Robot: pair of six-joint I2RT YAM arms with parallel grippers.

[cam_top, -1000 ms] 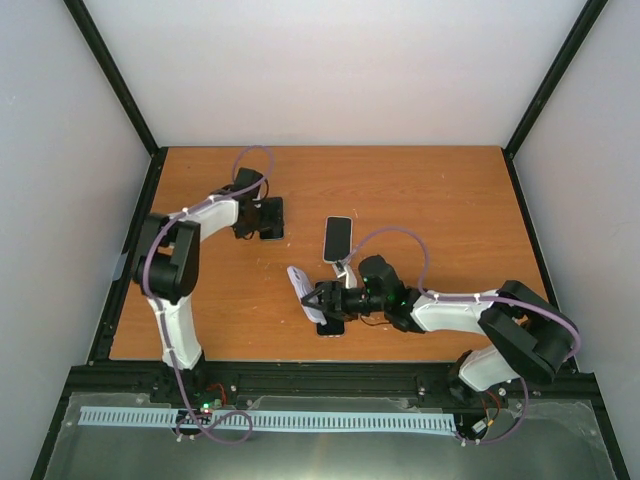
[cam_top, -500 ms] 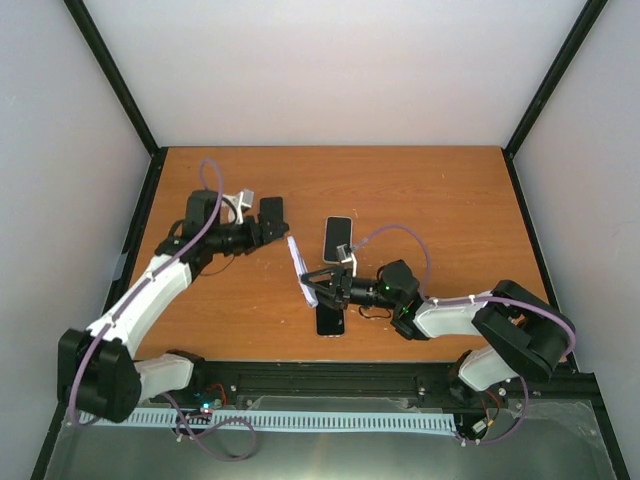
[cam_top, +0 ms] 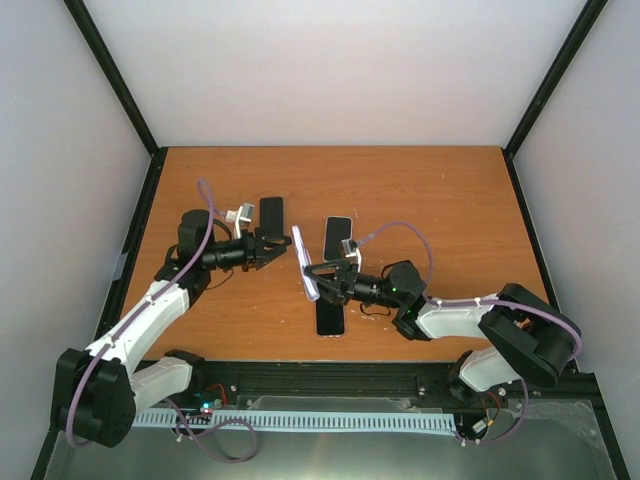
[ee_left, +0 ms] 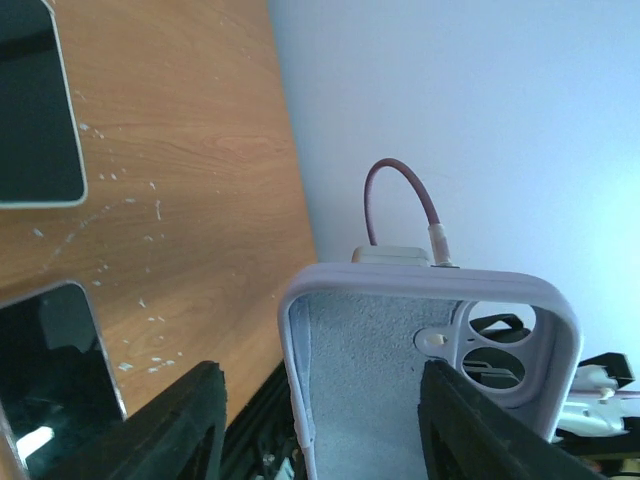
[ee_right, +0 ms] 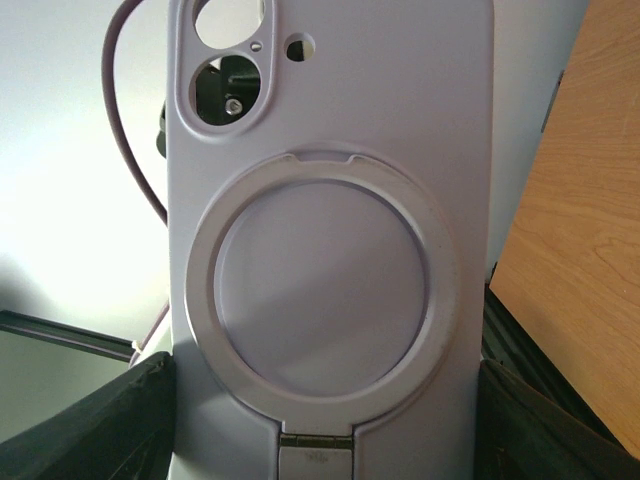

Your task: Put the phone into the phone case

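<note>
The right gripper [cam_top: 322,278] is clamped across the width of a lavender phone case [cam_top: 304,262], gripping its lower end and holding it upright above the surface [cam_top: 450,220]. Its wrist camera shows the back of the case filling the view, with a round ring stand and the camera cut-outs at the top. The left gripper [cam_top: 268,248] sits just beside the case on its hollow side. Its jaws are apart and hold nothing, and its own camera looks straight into the empty, felt-lined inside of the case.

Three phones lie flat on the surface. A pale-rimmed phone [cam_top: 338,238] is just behind the case, a dark phone [cam_top: 271,212] is behind the left gripper, and a third phone [cam_top: 330,318] lies below the right gripper, near the arms. The pictures do not show which one is meant for the case.

The task appears to be at an early stage. The case is lifted and presented, but no phone is picked up, and seating one in the case is not yet done.
</note>
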